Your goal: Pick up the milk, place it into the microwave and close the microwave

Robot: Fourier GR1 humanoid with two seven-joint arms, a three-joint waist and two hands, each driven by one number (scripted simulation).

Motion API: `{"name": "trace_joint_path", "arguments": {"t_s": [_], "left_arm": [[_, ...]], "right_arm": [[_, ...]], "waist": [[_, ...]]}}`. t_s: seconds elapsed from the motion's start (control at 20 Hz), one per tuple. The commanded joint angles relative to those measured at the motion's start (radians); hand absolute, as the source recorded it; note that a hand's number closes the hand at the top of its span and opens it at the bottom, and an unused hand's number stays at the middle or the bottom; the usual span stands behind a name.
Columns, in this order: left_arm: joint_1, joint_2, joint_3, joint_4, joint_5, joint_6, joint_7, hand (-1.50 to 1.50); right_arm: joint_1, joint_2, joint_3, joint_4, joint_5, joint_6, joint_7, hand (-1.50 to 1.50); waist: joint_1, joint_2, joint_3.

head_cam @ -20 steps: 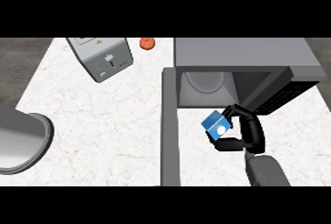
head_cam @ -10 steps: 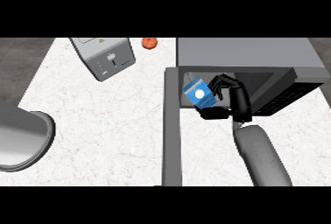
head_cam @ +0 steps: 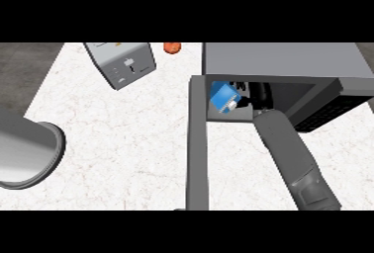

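Observation:
The blue and white milk carton [head_cam: 224, 97] sits tilted just inside the open cavity of the grey microwave [head_cam: 281, 59], near its left side. My right hand [head_cam: 260, 95] is inside the cavity too, right of the carton, with fingers curled against it. Much of the hand is dark against the interior. Its grey forearm [head_cam: 288, 153] runs down to the lower right. The microwave door [head_cam: 199, 148] stands open, swung out toward me as a long grey panel. No left hand shows in this view.
A grey boxy appliance [head_cam: 121, 63] stands at the back left of the white counter [head_cam: 124, 138]. A small orange thing [head_cam: 173, 47] lies to the right of it. A large grey round vessel [head_cam: 25, 155] sits at the left edge.
My right hand has carried the milk away from me, from in front of the microwave into its cavity. The forearm has stretched out farther. The door has stayed open.

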Motion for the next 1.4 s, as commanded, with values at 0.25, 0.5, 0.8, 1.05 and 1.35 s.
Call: {"name": "trace_joint_path", "arguments": {"t_s": [0.25, 0.5, 0.8, 1.05, 1.35], "left_arm": [[-0.028, -0.006, -0.042, 0.015, -0.014, -0.025, -0.005, -1.5], [-0.059, -0.009, -0.046, 0.029, -0.038, -0.008, -0.015, -1.5], [-0.121, 0.024, -0.064, 0.086, -0.064, -0.01, -0.021, -1.5], [-0.133, 0.011, -0.087, 0.087, -0.089, -0.003, -0.017, -1.5], [-0.15, 0.045, -0.072, 0.099, -0.11, -0.011, -0.026, -1.5]], "right_arm": [[-0.202, -0.072, -0.103, 0.313, 0.017, -0.113, -0.094, 1.5], [-0.238, -0.12, -0.122, 0.369, 0.041, -0.246, -0.093, 1.5], [-0.286, -0.165, -0.096, 0.436, 0.099, -0.327, -0.114, 1.5], [-0.286, -0.186, -0.073, 0.506, 0.142, -0.393, -0.093, 1.5], [-0.23, -0.278, -0.05, 0.632, 0.193, -0.625, 0.123, -1.5]], "waist": [[0.039, 0.016, 0.0], [0.059, 0.026, 0.0], [0.069, 0.037, 0.0], [0.089, 0.048, 0.001], [0.092, 0.061, -0.003]]}}
